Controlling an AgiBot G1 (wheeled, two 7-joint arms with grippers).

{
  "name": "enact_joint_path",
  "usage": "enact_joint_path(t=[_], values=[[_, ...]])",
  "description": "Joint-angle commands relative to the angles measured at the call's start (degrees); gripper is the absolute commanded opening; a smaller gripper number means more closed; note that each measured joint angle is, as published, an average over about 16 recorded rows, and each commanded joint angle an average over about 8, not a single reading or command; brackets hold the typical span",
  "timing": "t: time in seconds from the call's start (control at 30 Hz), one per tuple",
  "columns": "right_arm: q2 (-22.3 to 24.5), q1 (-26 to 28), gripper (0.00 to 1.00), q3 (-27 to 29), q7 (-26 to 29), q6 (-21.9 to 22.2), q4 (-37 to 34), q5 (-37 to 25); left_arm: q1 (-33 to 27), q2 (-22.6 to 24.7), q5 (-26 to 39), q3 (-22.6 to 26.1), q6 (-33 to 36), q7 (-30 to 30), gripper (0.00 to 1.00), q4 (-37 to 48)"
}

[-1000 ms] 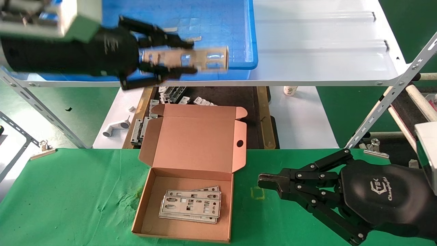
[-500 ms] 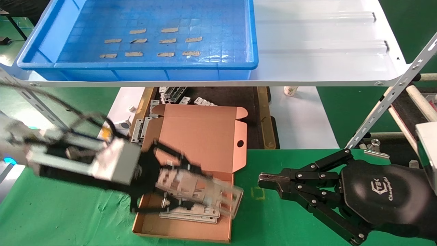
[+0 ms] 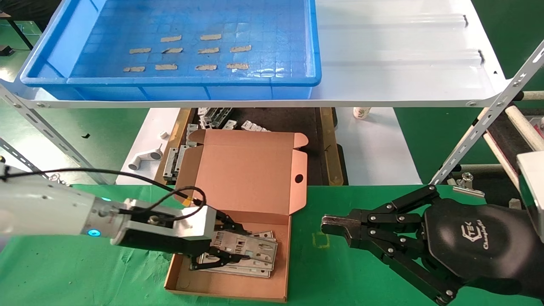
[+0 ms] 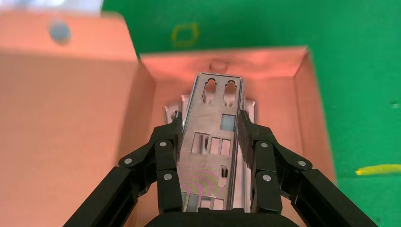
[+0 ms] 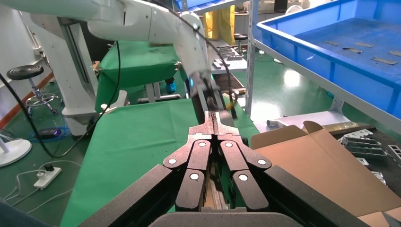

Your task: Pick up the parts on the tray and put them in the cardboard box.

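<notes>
the left gripper (image 3: pixel 231 250) is low inside the cardboard box (image 3: pixel 263 287), its fingers (image 4: pixel 169 142) pinching a plate (image 4: pixel 213 142) by its two long edges, near mid-length. the plate lies nearly flat just above the stack of parts (image 3: pixel 255 270) already on the box floor; contact with the stack cannot be confirmed. judged as handled: thin, stiff sheet metal, light, smooth and likely slippery on the faces, edges possibly sharp; an edge grip across the narrow width looks the sound hold. the box lid stands open. the tray (image 3: pixel 314 51) on the white shelf (image 3: pixel 403 63) holds only tan tape strips (image 3: pixel 204 50); no plates remain visible there. the right gripper (image 3: pixel 335 227) rests over the green cloth (image 3: pixel 85 272), fingers pressed together, holding nothing.
</notes>
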Motion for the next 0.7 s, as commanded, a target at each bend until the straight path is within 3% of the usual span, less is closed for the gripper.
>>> enact_joint_path(t=[0.03,0.17,0.23,0.7], values=[[0.00,0.00,0.00,0.00,0.00,0.00,0.00,0.00,0.94,1.04,0.53,0.23,-2.05,-0.04,0.41,1.25],[0.00,0.00,0.00,0.00,0.00,0.00,0.00,0.00,1.51,2.20,0.65,0.35,-2.96,0.19,0.89,3.04],[0.00,0.00,0.00,0.00,0.00,0.00,0.00,0.00,1.67,2.69,0.61,0.34,-3.19,0.27,1.00,4.00],[0.00,0.00,0.00,-0.01,0.00,0.00,0.00,0.01,0.50,3.90,-0.15,-0.08,-1.49,1.81,1.00,8.63]])
